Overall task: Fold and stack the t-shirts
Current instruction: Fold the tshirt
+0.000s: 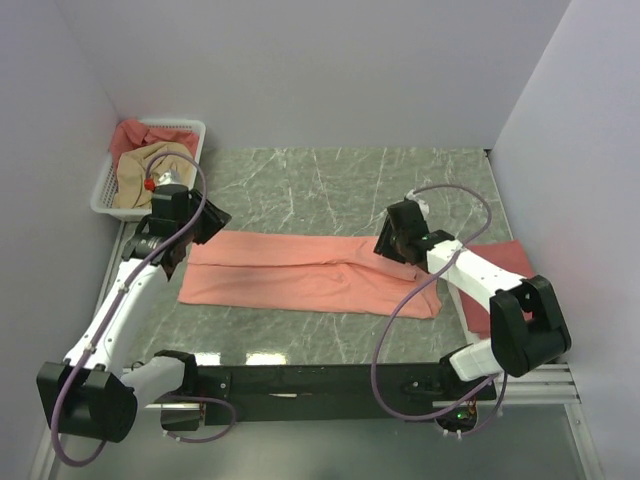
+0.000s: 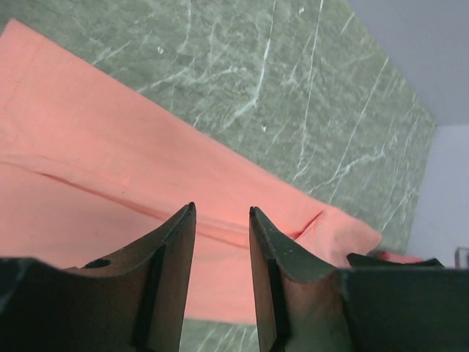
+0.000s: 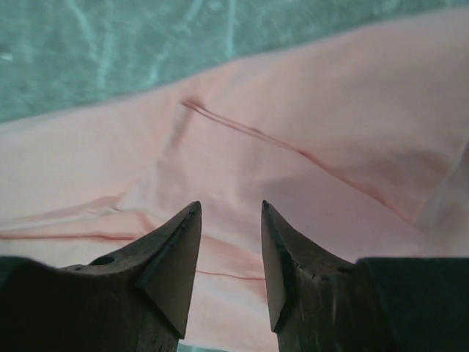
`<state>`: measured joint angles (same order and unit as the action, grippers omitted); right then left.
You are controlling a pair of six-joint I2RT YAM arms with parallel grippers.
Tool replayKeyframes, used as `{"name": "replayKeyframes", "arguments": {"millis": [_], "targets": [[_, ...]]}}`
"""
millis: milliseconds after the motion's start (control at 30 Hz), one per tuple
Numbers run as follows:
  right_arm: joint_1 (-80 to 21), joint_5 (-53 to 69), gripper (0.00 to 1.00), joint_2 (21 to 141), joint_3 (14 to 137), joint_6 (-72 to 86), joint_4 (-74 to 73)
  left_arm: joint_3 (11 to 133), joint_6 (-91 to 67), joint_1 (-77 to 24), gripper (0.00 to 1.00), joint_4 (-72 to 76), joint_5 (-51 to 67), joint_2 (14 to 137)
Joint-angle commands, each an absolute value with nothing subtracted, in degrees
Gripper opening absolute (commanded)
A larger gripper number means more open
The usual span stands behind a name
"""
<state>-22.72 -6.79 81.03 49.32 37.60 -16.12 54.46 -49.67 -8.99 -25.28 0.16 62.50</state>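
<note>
A salmon-pink t-shirt (image 1: pixel 310 275) lies folded into a long band across the middle of the green marble table. My left gripper (image 1: pixel 210 220) hovers over its left end, and in the left wrist view that gripper (image 2: pixel 222 209) is open with pink cloth (image 2: pixel 88 161) below it. My right gripper (image 1: pixel 393 240) is above the band's right part. It is open in the right wrist view (image 3: pixel 231 205), where wrinkled pink cloth (image 3: pixel 308 110) fills the frame. A darker rose-red t-shirt (image 1: pixel 508 260) lies folded at the right, partly under the right arm.
A white lattice basket (image 1: pixel 103 197) stands at the back left and holds a beige-tan shirt (image 1: pixel 145 165) and a rose-red one (image 1: pixel 135 132). Walls close in the table on the left, back and right. Bare marble (image 1: pixel 330 190) shows behind the pink shirt.
</note>
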Motion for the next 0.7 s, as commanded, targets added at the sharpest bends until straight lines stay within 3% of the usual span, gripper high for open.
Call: {"name": "replayKeyframes", "arguments": {"millis": [0, 367, 667], "targets": [[-24.69, -12.75, 0.45, 81.47, 46.33, 40.25, -17.41, 54.50, -43.33, -9.05, 0.41, -29.10, 3.24, 59.33], [-31.38, -9.49, 0.44, 84.03, 41.66, 46.23, -14.23, 50.62, -39.91, -9.05, 0.40, -27.51, 5.01, 61.08], [-28.76, -13.89, 0.45, 79.09, 50.35, 42.28, -20.91, 50.19, -37.88, -9.05, 0.40, -28.21, 5.54, 60.91]]}}
